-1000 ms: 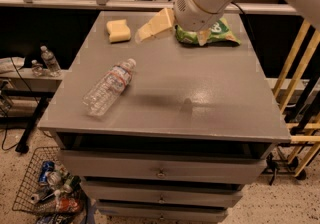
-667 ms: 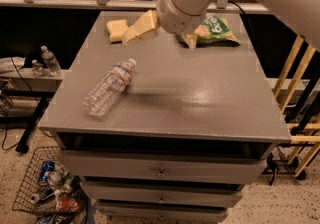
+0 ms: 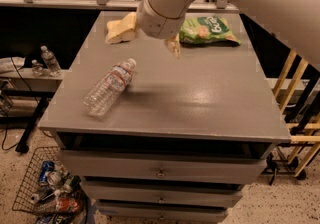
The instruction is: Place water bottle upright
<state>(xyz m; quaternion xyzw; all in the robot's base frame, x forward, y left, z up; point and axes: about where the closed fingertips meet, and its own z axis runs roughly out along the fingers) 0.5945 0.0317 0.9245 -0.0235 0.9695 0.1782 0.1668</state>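
The water bottle (image 3: 109, 88), clear and ribbed with a white cap and a white-and-red label band, lies on its side on the left half of the grey table (image 3: 200, 98). Its cap points toward the far right. My gripper (image 3: 151, 38) hangs above the far middle of the table, beyond and to the right of the bottle's cap, not touching it. It is open and empty. One cream fingertip (image 3: 174, 48) points down; the other is partly merged with the sponge behind it.
A yellow sponge (image 3: 116, 30) lies at the far left of the table, and a green snack bag (image 3: 207, 30) at the far right. Two small clear bottles (image 3: 47, 62) stand on a low shelf to the left. A wire basket of cans (image 3: 50, 190) sits on the floor.
My arm has swung left and toward the front, from over the snack bag to between the sponge and the bag. The bottle has not moved.
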